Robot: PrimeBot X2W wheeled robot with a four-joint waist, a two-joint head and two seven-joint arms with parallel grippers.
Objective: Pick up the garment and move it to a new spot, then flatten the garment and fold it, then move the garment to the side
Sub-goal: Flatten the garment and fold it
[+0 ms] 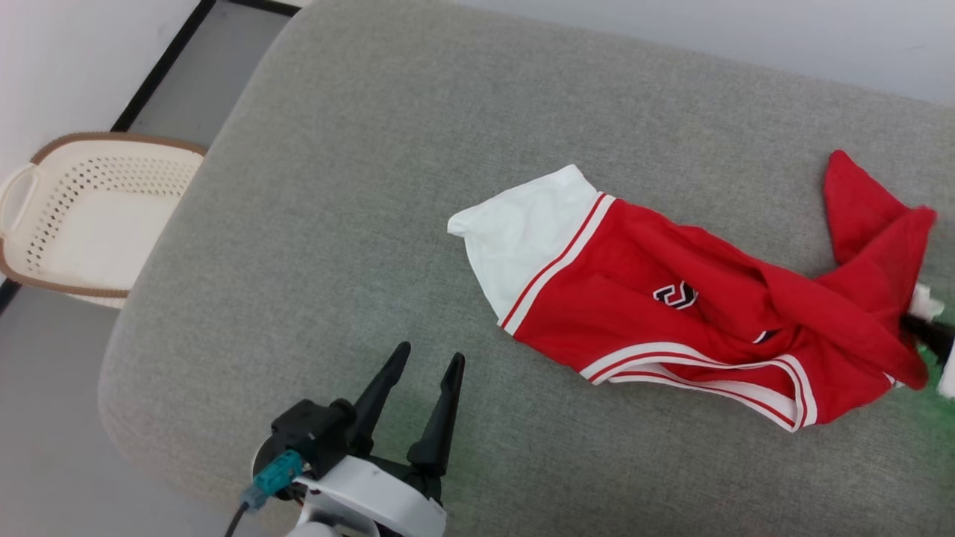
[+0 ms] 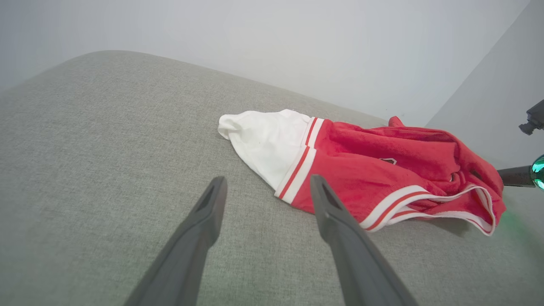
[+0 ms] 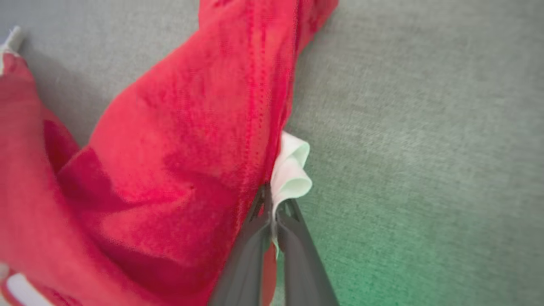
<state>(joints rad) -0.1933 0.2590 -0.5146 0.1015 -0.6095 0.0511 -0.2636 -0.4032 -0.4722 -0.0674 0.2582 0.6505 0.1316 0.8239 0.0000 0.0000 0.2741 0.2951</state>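
Across the right half of the head view, the red jersey T-shirt (image 1: 656, 298) lies crumpled on the grey upholstered cushion (image 1: 358, 186), its white sleeve (image 1: 522, 239) toward centre frame. Our right pincer (image 3: 274, 197) is clamped on a red-and-white fold at the shirt's far-right end. Our left pincer (image 1: 430, 352), at lower left, has its fingers spread apart and holds nothing. We judge the lift should be slow and high enough for the trailing sleeve to clear the cushion.

A small black-and-white emblem (image 1: 675, 295) sits on the red front of the garment (image 1: 597, 313), to the right of its white sleeve (image 1: 522, 239); it reads as one angular character, an S or a 2, which cannot be settled; in the left wrist view it is too small to read.
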